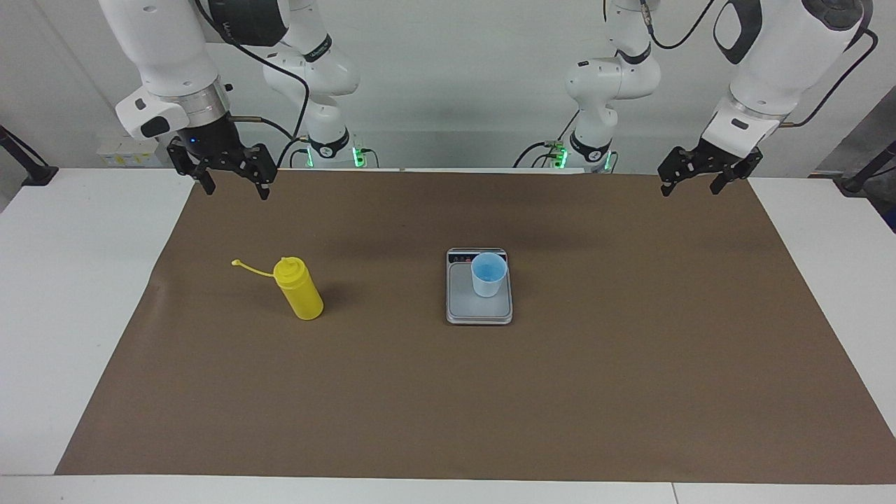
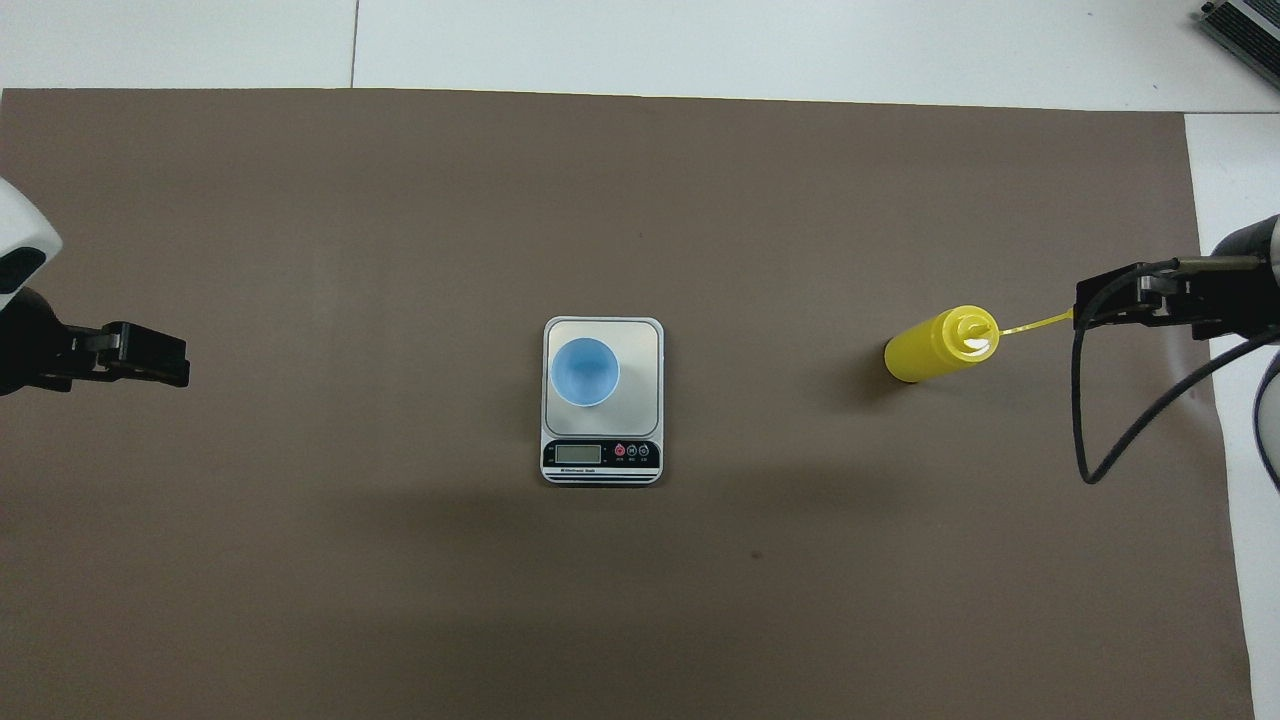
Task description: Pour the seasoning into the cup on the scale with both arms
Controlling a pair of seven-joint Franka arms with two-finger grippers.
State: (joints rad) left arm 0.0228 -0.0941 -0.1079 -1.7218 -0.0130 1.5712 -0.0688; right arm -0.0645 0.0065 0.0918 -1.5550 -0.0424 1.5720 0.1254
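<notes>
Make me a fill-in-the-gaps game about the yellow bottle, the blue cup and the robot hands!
1. The light blue cup stands on the ____.
2. The seasoning bottle stands upright on the brown mat toward the ____ arm's end of the table.
3. The bottle's small cap hangs off the nozzle on a thin ____.
4. The left gripper and right gripper are both open and hold ____.

Missing words: scale; right; tether; nothing

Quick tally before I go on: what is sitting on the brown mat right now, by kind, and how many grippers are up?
Yellow squeeze bottle: 1
Light blue cup: 1, on the scale
Kitchen scale: 1
Grippers: 2, right gripper and left gripper, both open and empty
Total: 5
</notes>
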